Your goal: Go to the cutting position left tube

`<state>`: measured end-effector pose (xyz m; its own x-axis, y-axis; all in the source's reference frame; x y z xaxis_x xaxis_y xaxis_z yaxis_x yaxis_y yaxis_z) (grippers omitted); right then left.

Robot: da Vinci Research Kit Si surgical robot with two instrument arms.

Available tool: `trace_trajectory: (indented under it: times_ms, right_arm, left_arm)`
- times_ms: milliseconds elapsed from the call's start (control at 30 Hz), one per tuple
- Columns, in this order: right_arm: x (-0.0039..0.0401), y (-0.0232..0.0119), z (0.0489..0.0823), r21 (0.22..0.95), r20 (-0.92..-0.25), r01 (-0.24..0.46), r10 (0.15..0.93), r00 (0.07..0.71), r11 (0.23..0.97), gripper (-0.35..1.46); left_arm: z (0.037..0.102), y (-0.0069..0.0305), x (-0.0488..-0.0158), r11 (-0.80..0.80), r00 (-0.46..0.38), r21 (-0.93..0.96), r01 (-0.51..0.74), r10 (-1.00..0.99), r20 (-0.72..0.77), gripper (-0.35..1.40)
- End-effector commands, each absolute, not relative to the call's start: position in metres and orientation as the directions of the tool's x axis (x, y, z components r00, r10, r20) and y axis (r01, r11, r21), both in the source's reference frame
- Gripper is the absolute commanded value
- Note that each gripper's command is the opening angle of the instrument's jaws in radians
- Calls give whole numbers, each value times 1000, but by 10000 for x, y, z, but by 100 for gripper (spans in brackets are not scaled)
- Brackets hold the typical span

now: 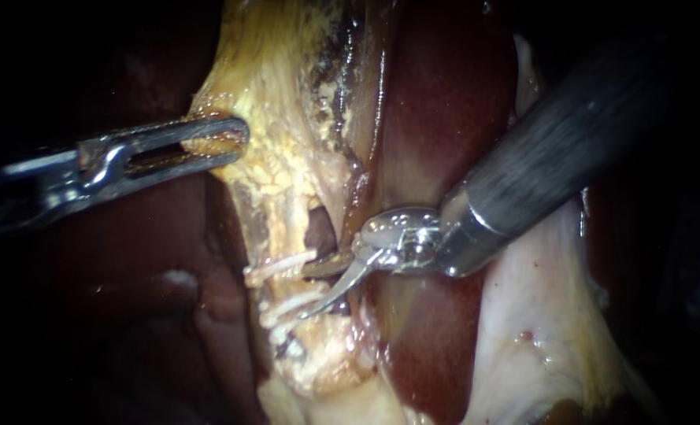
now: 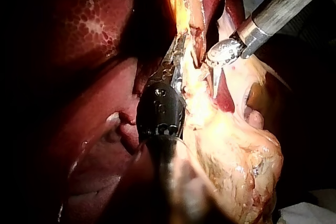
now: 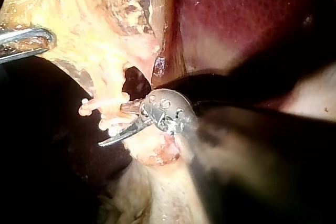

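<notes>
Left instrument: pincer gripped yellow tissue, pulling left tube straight, I think. Right instrument: pincer wide, just beside tube, between two white clips, lined up to cut.

We read no text, label, brand, number or sign in the endoscope view. The left wrist and right wrist views likewise give us nothing legible on any surface.

Left instrument on tissue up-left of clips; right instrument just right of them.
</notes>
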<state>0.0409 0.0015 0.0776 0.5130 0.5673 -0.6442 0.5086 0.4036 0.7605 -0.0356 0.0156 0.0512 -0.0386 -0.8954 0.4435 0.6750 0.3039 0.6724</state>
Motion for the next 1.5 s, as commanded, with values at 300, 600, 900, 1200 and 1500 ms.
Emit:
trace_trajectory:
  times_ms: [300,600,900,1200,1500]
  right_arm:
    - [424,13,773,753,-643,543,593,485,372,135]
    - [439,14,772,757,-627,551,627,463,350,133]
    - [450,16,774,777,-591,545,664,457,316,130]
    - [459,23,780,815,-527,505,727,440,285,128]
    - [462,18,783,820,-520,500,728,446,279,126]
  left_arm:
    - [525,167,-350,307,-35,668,678,-894,447,-35]
    - [524,167,-353,306,-37,667,679,-894,447,-35]
    - [524,167,-356,305,-37,666,680,-893,448,-35]
    - [522,165,-356,305,-38,666,681,-893,448,-35]
    - [522,165,-357,304,-38,666,681,-893,448,-35]
